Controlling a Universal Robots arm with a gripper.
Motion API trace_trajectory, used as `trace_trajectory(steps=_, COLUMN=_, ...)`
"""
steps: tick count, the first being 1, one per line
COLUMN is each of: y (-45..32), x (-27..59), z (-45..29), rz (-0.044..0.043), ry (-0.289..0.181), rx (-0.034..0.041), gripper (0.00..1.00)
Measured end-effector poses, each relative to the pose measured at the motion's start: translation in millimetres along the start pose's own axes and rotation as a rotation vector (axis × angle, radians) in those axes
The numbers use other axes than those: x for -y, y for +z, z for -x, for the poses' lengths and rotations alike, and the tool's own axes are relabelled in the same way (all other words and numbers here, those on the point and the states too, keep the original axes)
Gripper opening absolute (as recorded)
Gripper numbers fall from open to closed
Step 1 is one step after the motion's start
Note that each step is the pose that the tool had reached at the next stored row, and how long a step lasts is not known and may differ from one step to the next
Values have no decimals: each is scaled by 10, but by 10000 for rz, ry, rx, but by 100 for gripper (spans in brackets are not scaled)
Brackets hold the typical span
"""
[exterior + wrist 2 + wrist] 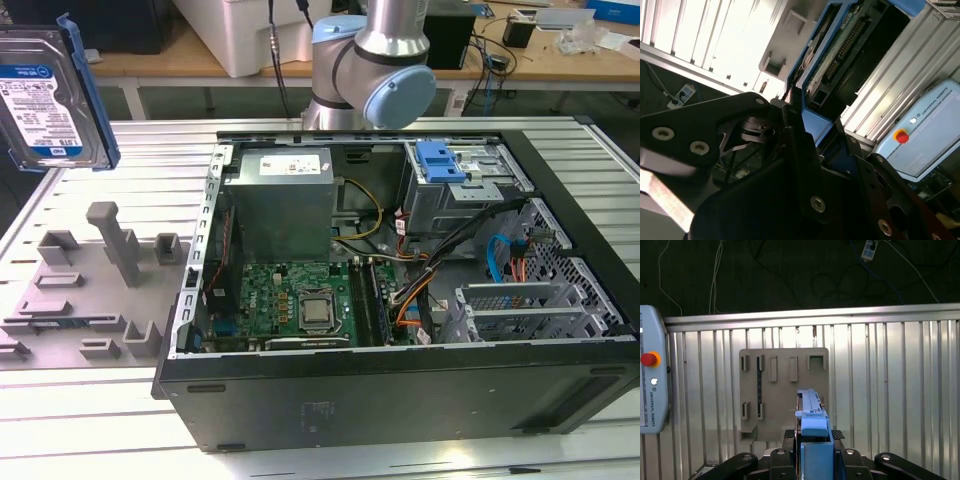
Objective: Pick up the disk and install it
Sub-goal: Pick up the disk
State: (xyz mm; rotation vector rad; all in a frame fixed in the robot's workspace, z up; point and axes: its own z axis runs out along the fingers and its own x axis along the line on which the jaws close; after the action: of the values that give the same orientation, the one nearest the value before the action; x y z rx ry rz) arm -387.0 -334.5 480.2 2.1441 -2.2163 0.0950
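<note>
Holding the disk (50, 100) aloft at the exterior view's far left, the claw (814, 435) is closed on its blue frame, pinching both faces as far as the wrist views let me judge. The disk hangs upright above the grey tray (90, 300), well apart from it. The pick-up looks done; the carry is the step in hand. Installing calls for a swing right over the open case (400, 390) to the bay (455, 180) at its far right, with the disk turned to match the slot.
</note>
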Motion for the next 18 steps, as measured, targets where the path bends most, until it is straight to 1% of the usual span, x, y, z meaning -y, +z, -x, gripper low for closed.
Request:
trace_trajectory(steps=2, y=-2, x=47, z=-5, rz=-1, ry=1, rx=-2, gripper=36)
trace_trajectory(steps=7, y=-7, x=131, z=-16, rz=-1, ry=0, rx=-7, gripper=36)
trace_trajectory(steps=15, y=-20, x=345, z=-38, rz=-1, ry=0, rx=-24, gripper=36)
trace_trajectory(steps=16, y=-21, x=381, z=-41, rz=-1, ry=0, rx=-27, gripper=36)
trace_trajectory(steps=18, y=-23, x=426, z=-44, rz=-1, ry=0, rx=-29, gripper=36)
